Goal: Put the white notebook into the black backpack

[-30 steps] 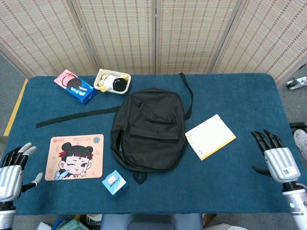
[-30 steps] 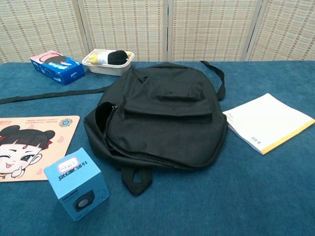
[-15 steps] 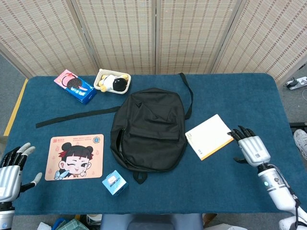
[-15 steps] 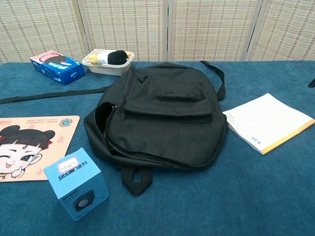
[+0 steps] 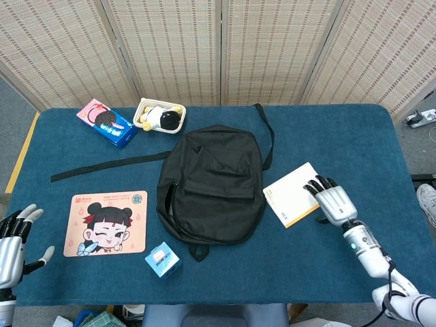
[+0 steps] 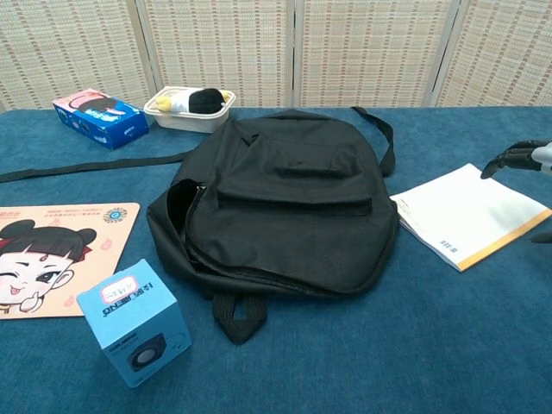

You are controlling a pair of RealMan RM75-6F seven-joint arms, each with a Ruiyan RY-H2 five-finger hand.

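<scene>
At table's right, right hand (image 5: 332,201) open over white notebook (image 5: 294,193); left hand (image 5: 12,242) open, partly cropped.

A matt black cloth is seen on the backpack (image 5: 210,184), smooth white paper on the notebook (image 5: 298,193), a napped blue cloth on the table (image 5: 327,136), glossy printed card on the blue box (image 6: 134,322), and woven cane on the screen panels (image 5: 163,48).

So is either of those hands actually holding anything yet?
No. The right hand hovers at the white notebook's outer edge with fingers spread, gripping nothing. The left hand is open, off the table's near-left corner.
</scene>
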